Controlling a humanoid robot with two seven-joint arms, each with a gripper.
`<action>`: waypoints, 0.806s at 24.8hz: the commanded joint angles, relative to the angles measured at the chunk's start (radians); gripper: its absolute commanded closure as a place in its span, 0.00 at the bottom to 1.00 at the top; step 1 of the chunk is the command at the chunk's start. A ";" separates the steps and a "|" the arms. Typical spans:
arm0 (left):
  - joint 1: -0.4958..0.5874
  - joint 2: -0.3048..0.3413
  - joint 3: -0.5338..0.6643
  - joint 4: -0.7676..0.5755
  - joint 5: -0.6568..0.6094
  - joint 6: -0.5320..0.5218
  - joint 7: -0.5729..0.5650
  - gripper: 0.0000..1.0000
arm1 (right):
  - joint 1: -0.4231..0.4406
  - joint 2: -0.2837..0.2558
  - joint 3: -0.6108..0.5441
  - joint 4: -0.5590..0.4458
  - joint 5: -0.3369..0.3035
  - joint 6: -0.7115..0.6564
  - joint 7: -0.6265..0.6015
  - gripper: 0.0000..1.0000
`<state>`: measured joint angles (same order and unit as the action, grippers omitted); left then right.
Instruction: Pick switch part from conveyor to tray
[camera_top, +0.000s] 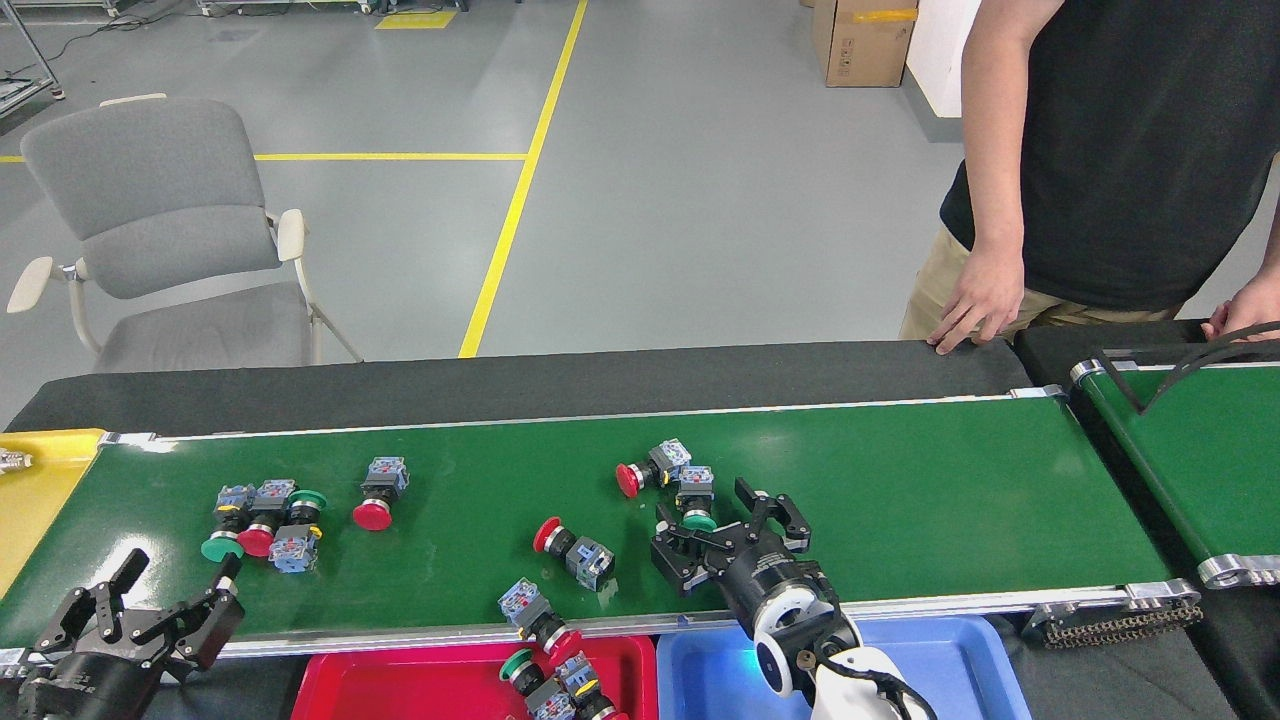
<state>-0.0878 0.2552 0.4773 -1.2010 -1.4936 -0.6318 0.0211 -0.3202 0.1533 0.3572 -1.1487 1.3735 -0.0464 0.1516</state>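
The conveyor runs across the head view with several switch parts lying on it. A green-capped switch part lies beside a red-capped one at mid belt. My right gripper is open over the belt, one finger on each side of the green-capped part, and I cannot tell if it touches it. My left gripper is open at the belt's front left edge, holding nothing. Under the front rail sits the red tray, which holds a few switch parts.
More switch parts lie in a cluster at left, singly, and at the front rail. A blue tray and a yellow tray flank the red one. A person's hand rests on the far edge. A second belt is at right.
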 joint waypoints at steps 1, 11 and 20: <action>-0.010 0.013 -0.045 -0.005 0.007 -0.006 0.003 0.00 | -0.019 0.006 0.006 -0.005 -0.002 0.008 -0.020 0.44; -0.032 0.019 -0.082 0.080 0.006 0.006 0.003 0.00 | 0.003 -0.006 0.114 -0.079 -0.005 -0.029 -0.050 0.96; -0.141 0.064 -0.083 0.235 0.006 0.109 0.003 0.00 | 0.185 -0.084 0.401 -0.368 0.010 -0.208 -0.055 0.00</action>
<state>-0.2058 0.3033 0.3928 -0.9705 -1.4906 -0.5464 0.0193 -0.1269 0.0662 0.7428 -1.4985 1.3825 -0.2370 0.1092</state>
